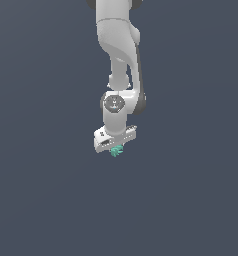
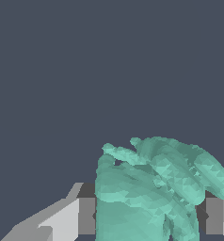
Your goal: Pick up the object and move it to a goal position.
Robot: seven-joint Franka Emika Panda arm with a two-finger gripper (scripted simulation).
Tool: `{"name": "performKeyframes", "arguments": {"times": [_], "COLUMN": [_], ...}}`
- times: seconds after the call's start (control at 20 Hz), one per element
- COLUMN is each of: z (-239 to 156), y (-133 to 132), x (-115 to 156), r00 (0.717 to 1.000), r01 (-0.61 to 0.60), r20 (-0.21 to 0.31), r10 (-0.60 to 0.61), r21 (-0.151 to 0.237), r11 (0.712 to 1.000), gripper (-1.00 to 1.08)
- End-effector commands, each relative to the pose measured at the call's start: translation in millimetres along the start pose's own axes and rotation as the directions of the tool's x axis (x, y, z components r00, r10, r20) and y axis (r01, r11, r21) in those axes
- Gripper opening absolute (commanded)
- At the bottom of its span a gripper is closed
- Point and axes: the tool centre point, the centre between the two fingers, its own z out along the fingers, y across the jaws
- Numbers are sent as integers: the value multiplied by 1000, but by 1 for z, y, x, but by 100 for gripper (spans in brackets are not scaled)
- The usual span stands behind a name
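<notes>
The white arm [image 1: 119,55] hangs straight down through the middle of the exterior view against a plain dark grey-blue ground. At its lower end sits the gripper [image 1: 116,148], tilted a little so that its side toward the exterior view's left is lower. The small teal-green lump [image 1: 116,150] sits right under the gripper's body, poking out just below it, and it is far smaller than the gripper.

In the wrist view the lump [image 2: 151,193] fills the space between the two grey fingers [image 2: 85,215], one on each side of it. Its bumpy, faceted surface reaches both pads, with no visible gap on either side, so the jaws are clamped on the lump. Rounded lobes of it stick out past the fingertips, away from the camera. Behind it there is only the flat dark ground; nothing else touches the lump.
</notes>
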Motion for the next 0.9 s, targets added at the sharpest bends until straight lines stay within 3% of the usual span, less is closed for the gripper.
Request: {"name": "performKeyframes", "arguments": {"times": [0.0, 0.5, 0.85], "z": [1, -3, -30], "y": [1, 0, 0], "x": [0, 1, 7], "r00": [1000, 1000, 1000], "r01": [-1, 0, 0], "r20": [0, -1, -1], "r10": [1, 0, 0], "r21": [0, -1, -1], "r11": [1000, 1000, 1000], "gripper": [-100, -100, -100]}}
